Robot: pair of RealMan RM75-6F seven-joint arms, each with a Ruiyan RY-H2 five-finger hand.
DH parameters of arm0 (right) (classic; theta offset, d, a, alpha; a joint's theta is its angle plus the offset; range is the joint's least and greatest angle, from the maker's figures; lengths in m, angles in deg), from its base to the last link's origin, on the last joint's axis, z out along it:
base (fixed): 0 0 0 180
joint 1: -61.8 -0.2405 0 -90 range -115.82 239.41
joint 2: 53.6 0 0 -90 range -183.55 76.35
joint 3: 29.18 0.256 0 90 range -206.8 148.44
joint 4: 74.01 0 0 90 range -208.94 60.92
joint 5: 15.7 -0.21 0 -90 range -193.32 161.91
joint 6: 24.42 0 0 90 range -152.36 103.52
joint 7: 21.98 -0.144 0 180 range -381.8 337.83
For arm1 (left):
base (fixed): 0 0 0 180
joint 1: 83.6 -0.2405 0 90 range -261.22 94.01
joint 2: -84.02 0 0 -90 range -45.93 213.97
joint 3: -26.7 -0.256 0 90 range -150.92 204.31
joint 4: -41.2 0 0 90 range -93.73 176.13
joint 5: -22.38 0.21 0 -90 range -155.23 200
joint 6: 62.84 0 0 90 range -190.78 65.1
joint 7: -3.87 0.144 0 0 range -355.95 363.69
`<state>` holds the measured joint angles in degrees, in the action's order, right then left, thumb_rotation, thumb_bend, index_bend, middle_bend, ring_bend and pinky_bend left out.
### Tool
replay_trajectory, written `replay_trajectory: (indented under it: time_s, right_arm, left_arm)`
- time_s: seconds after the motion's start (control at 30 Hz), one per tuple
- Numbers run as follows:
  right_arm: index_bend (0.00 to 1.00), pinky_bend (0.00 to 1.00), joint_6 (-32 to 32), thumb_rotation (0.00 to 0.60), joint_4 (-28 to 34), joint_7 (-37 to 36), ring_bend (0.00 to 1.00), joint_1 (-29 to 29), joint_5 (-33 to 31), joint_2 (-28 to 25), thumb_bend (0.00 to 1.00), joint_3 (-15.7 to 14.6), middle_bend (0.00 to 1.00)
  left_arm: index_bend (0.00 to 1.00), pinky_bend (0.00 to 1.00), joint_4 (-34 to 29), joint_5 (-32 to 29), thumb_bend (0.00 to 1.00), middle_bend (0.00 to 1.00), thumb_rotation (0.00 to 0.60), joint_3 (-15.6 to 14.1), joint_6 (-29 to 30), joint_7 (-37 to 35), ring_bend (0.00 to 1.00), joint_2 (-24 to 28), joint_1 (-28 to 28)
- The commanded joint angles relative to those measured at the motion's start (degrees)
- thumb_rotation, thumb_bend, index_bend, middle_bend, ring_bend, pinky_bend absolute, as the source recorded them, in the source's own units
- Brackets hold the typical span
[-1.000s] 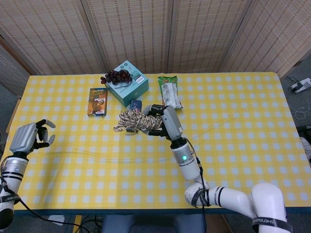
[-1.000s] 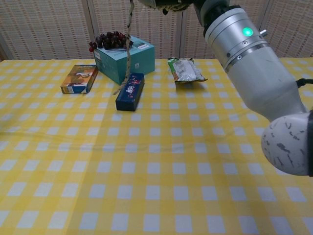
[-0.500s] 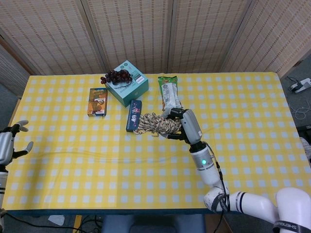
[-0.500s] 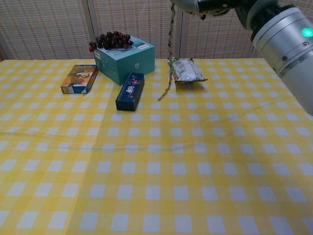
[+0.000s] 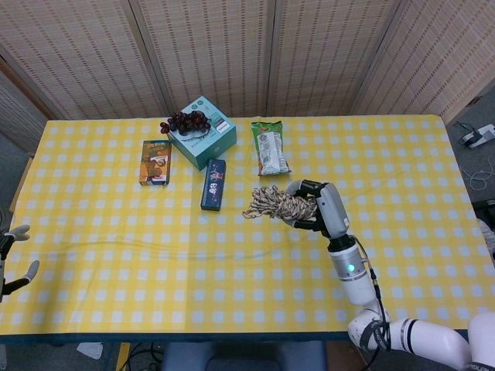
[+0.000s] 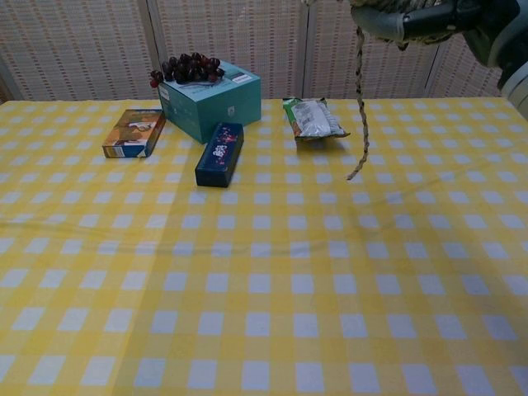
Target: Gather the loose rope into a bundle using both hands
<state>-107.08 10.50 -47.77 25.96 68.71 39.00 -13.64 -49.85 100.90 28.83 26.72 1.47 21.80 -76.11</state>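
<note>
Holding the rope (image 5: 280,204) above the table (image 5: 402,162), the right hand (image 5: 315,209) has its fingers wrapped around a coiled mass of it in the head view. Most of the rope looks gathered already, so the bundling seems largely done. Only the right hand grips it, though. The left hand (image 5: 14,259) sits at the far left edge, well apart from the rope, fingers spread and holding nothing; it is mostly cut off. Judging by this, setting the bundle down with the right hand is what remains.

In the chest view, the right hand (image 6: 429,18) is cropped by the top edge, closed on the bundle. One loose tail of rope (image 6: 360,99) hangs straight down from it. Whether its tip touches the table or hangs just above cannot be told. That tail is not yet gathered. The left hand does not show here.
</note>
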Motion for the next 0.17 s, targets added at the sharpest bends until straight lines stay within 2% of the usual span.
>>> replay_trajectory:
  time_s: [0.03, 0.17]
  right_arm:
    - [0.94, 0.66, 0.0, 0.6, 0.3, -0.1, 0.61, 0.4, 0.2, -0.3, 0.26, -0.1, 0.74]
    - [0.94, 0.66, 0.1, 0.6, 0.5, -0.1, 0.61, 0.5, 0.6, -0.3, 0.26, -0.1, 0.74]
  left_arm:
    - [0.26, 0.29, -1.2, 1.2, 0.31, 0.34, 0.6, -0.7, 1.1, 0.7, 0.31, 0.2, -1.2]
    - [0.26, 0.28, -1.9, 1.9, 0.31, 0.34, 0.6, -0.8, 1.2, 1.6, 0.31, 0.2, -1.9]
